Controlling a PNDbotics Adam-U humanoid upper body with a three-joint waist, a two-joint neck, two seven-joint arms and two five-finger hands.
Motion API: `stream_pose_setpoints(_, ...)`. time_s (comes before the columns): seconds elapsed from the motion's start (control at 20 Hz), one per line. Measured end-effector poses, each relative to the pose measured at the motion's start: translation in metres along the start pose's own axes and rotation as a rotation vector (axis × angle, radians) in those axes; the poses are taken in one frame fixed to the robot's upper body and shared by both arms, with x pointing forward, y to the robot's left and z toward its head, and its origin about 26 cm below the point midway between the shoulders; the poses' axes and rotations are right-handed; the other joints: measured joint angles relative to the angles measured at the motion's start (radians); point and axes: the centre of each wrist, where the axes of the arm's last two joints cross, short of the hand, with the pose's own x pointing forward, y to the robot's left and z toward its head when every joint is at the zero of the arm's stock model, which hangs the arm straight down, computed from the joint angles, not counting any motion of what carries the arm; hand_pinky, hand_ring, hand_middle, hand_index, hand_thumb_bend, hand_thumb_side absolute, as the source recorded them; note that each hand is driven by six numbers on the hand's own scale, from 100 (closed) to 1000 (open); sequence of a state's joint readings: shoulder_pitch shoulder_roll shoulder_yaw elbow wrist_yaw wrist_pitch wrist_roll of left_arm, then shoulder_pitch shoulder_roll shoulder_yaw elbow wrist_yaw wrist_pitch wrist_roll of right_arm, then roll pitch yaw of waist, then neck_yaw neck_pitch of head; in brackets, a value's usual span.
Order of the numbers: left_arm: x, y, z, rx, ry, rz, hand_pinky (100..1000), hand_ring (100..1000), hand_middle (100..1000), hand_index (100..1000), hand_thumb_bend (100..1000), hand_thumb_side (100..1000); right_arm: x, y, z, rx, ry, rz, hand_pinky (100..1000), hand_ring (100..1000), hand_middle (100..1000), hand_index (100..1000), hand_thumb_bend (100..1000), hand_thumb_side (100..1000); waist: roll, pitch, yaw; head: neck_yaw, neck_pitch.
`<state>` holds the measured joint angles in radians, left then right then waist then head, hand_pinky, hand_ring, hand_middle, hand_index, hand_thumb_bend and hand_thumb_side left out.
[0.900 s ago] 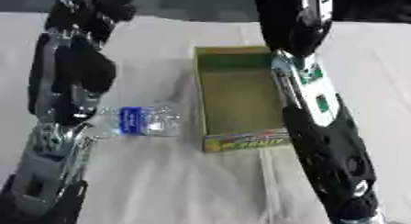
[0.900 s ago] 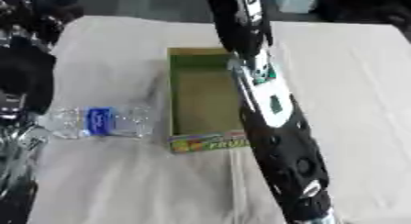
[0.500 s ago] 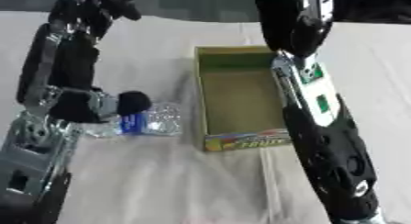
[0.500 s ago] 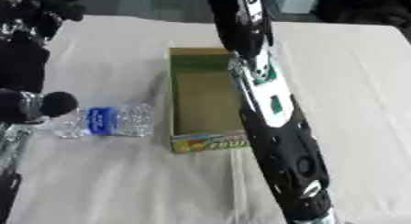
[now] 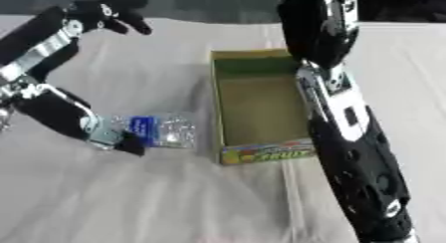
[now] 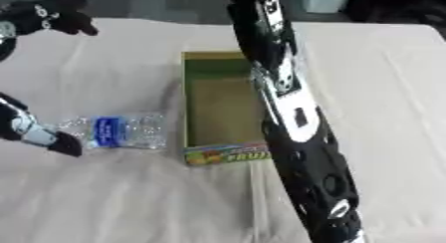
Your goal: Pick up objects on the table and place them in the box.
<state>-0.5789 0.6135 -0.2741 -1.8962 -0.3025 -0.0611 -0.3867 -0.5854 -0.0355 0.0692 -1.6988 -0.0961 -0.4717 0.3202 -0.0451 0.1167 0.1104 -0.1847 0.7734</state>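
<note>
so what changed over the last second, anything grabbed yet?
Nothing grabbed yet. The left hand turned beside the clear plastic water bottle with a blue label: a black part of the arm now sits by the bottle's left end, and the left robot hand is raised at the far left. Bottle, open cardboard box and right arm unchanged.
</note>
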Motion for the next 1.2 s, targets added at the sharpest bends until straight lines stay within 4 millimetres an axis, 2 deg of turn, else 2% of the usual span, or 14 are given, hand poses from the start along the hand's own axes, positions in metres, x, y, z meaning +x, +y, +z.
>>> stream_pose_setpoints(0.2,0.003,0.010,-0.002,-0.089,0.064,-0.072,645,791,683,914,963,416,-0.001,0.001,0.003,0.006,0.012,-0.006,621,834,877,909,420,1000,0.008,0.000,0.000,0.000,0.000)
stream_pose_setpoints(0.6,0.007,0.014,-0.005,-0.111,0.102,-0.085,630,780,685,918,952,424,-0.001,0.001,0.003,0.011,0.019,-0.008,619,832,876,910,419,1000,0.013,-0.004,-0.004,0.000,0.000)
stream_pose_setpoints(0.75,0.005,0.014,-0.006,-0.118,0.113,-0.077,637,777,644,922,941,419,-0.001,0.002,0.004,0.012,0.024,-0.010,619,831,876,911,418,1000,0.013,-0.004,-0.005,0.000,0.000)
stream_pose_setpoints(1.2,-0.006,-0.011,-0.015,-0.065,0.104,0.145,648,781,544,920,919,411,-0.001,0.002,0.005,0.015,0.028,-0.012,614,829,877,914,419,1000,0.012,-0.004,-0.019,0.000,0.000)
